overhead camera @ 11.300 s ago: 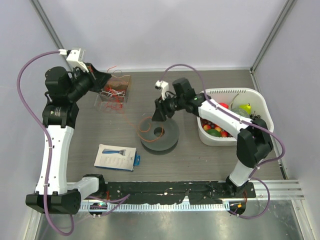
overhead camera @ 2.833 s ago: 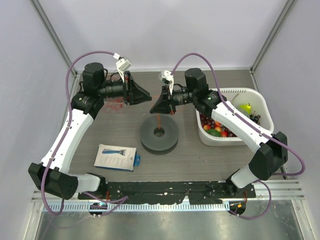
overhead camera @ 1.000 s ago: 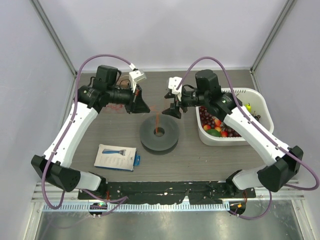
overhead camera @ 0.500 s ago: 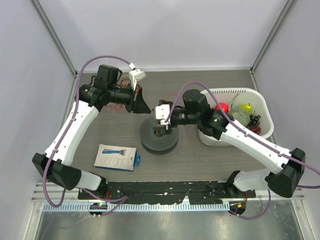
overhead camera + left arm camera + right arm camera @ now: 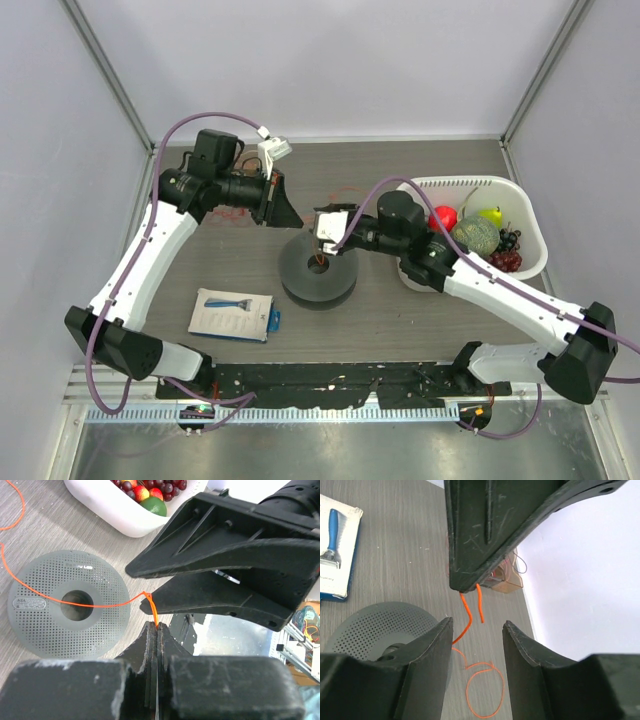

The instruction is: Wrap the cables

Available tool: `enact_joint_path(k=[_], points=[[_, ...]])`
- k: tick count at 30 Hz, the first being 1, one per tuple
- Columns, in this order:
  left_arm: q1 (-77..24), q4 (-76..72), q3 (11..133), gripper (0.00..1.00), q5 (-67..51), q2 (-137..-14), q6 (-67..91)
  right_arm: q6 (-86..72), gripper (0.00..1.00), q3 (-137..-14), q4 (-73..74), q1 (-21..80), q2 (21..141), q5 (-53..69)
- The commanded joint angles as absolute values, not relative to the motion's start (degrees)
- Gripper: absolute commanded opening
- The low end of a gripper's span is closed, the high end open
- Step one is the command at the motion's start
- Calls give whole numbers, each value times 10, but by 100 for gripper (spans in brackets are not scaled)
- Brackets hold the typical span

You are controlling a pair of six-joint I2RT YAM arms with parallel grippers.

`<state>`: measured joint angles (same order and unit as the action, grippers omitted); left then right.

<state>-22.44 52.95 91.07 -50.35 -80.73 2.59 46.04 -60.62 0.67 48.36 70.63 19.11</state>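
A thin orange cable [image 5: 115,602] runs from the table across over the grey perforated disc [image 5: 45,635] and its hole up into my left gripper [image 5: 156,628], which is shut on it. In the right wrist view the cable [image 5: 466,617] hangs in two short ends from the left fingers [image 5: 485,540] and lies in a loop on the table. My right gripper [image 5: 476,640] stands open just below those ends, one end beside its left finger. From above, the left gripper [image 5: 287,216] and the right gripper [image 5: 322,236] meet over the back rim of the disc [image 5: 300,285].
A white basket [image 5: 470,183] of fruit stands right of the disc. A razor packet [image 5: 233,314] lies front left. A clear box [image 5: 506,581] with more orange cables sits at the back left, behind the left arm.
The right arm has risen, still over the disc, and its jaws have narrowed. The left arm has moved across and down to the disc, shut on the cable.
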Motion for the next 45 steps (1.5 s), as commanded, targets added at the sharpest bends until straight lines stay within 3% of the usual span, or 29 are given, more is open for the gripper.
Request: enact_joint_path(k=[1, 14, 23, 35, 42, 45], points=[[-223, 523, 911, 0, -520, -795, 25, 456, 50, -628, -9, 485, 685, 145], [-223, 544, 915, 0, -548, -804, 31, 517, 50, -644, -4, 485, 707, 207], [-223, 538, 906, 0, -546, -807, 40, 550, 32, -645, 16, 486, 709, 212], [-223, 536, 908, 0, -543, -812, 55, 587, 25, -628, -12, 497, 708, 192], [-223, 527, 909, 0, -530, -807, 55, 588, 1, -632, 29, 497, 706, 194], [-222, 522, 911, 0, -516, -799, 44, 578, 1, -650, 64, 497, 715, 177]])
